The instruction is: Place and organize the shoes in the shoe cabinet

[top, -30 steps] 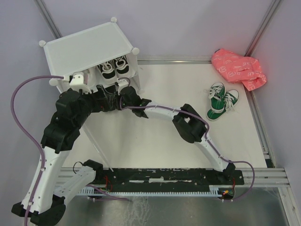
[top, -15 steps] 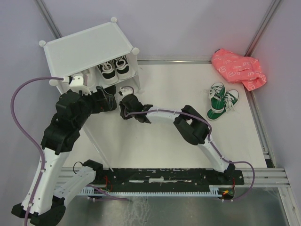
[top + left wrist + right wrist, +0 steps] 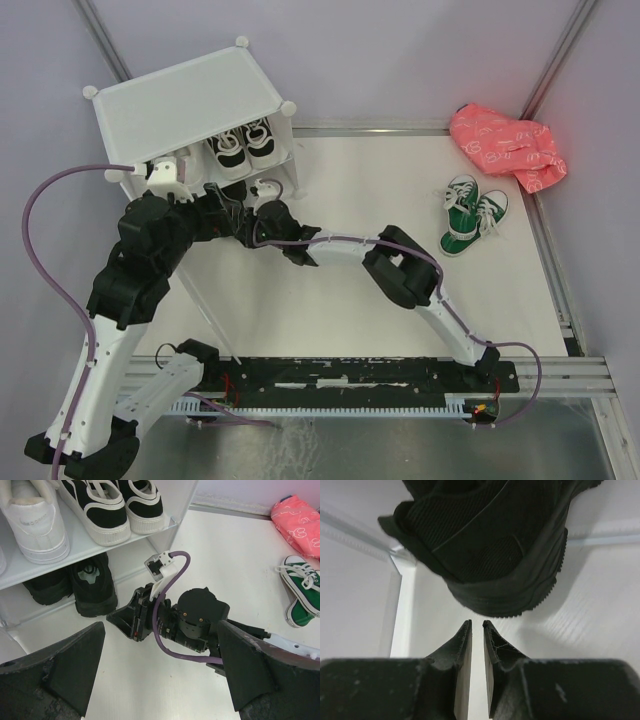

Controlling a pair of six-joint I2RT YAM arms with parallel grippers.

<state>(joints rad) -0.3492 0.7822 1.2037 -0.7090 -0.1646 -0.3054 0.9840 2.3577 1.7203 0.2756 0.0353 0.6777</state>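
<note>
The shoe cabinet (image 3: pixel 185 95) stands at the back left with its front open. On its upper shelf sit a white sneaker (image 3: pixel 32 522) and two black sneakers with white soles (image 3: pixel 100 505). Two plain black shoes (image 3: pixel 92 587) lie on the bottom level. My right gripper (image 3: pixel 476 624) points at the heel of one black shoe (image 3: pixel 490 545). Its jaws are only a narrow slit apart, hold nothing, and stop just short of the sole. My left gripper (image 3: pixel 160 626) hovers wide open above the right wrist (image 3: pixel 200 617). A green pair (image 3: pixel 472 212) lies at the right.
A pink bag (image 3: pixel 507 145) lies in the back right corner beside the green pair. Metal frame rails (image 3: pixel 560 290) border the white table (image 3: pixel 330 320). The cabinet's corner post (image 3: pixel 172 525) stands close to the right wrist.
The right gripper drew back from the cabinet, then moved in again toward the bottom level. The left arm has barely moved.
</note>
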